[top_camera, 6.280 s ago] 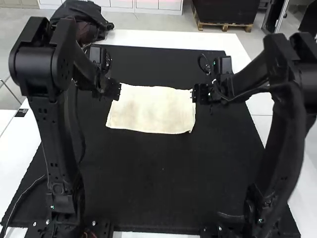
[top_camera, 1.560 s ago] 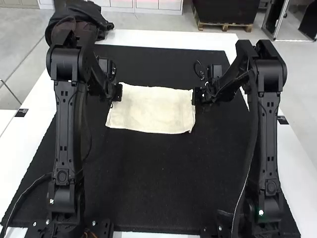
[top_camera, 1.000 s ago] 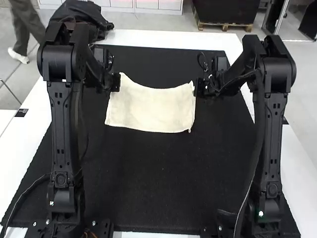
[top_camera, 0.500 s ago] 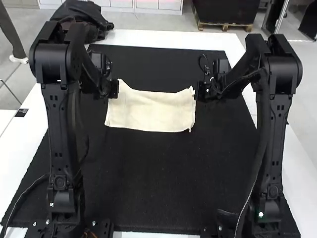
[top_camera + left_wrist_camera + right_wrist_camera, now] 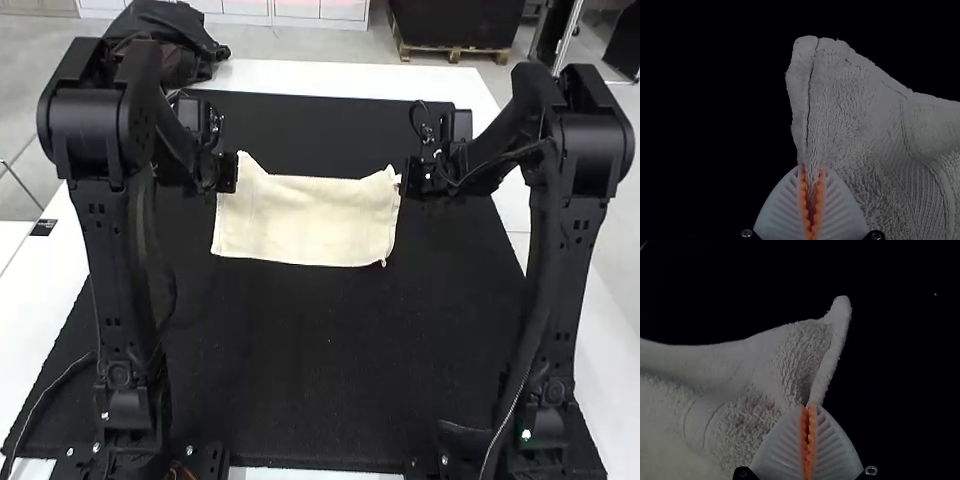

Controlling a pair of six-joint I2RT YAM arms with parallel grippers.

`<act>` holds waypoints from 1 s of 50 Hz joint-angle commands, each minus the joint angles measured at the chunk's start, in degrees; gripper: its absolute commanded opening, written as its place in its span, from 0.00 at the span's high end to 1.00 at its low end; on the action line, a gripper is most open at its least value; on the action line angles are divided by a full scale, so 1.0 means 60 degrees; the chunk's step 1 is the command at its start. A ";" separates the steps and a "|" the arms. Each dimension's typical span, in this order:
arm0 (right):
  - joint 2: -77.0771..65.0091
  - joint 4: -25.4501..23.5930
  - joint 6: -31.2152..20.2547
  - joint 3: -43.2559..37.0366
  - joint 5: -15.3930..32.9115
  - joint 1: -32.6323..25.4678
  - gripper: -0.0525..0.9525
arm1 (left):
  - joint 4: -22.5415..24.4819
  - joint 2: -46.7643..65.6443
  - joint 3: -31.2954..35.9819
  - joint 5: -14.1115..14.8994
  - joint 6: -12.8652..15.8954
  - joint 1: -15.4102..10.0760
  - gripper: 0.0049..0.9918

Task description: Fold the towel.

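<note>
The left gripper [image 5: 811, 169] has its jaws closed near one far corner of the towel [image 5: 305, 222], spread over the bench [image 5: 350, 76]; the right gripper [image 5: 808, 408] clamps the other in its jaws. Looks like straightening the towel: next, pull both corners outward and let go.

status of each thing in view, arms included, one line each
Towel: spread between the grippers, far corners pulled up, far edge sagging between them, near edge low over the mat.
Left gripper: shut on the towel near its far left corner.
Right gripper: shut on the towel near its far right corner.
Black mat: flat on the table.
White table: partly covered by the mat.
</note>
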 commanded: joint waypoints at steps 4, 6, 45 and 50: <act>-0.0585 -0.0104 0.0079 -0.0097 -0.0225 -0.0213 0.97 | 0.0124 -0.0459 -0.0190 0.0053 0.0118 0.0309 0.98; -0.0599 -0.0163 0.0079 -0.0097 -0.0283 -0.0242 0.97 | 0.0124 -0.0502 -0.0248 0.0053 0.0118 0.0367 0.98; -0.1742 -0.1247 0.0035 -0.0741 -0.0723 -0.0125 0.97 | -0.0140 -0.1572 -0.1332 0.0244 0.0382 0.0660 0.98; -0.1903 -0.1364 0.0005 -0.0961 -0.0767 -0.0125 0.97 | -0.0228 -0.1674 -0.1450 0.0229 0.0528 0.0675 0.98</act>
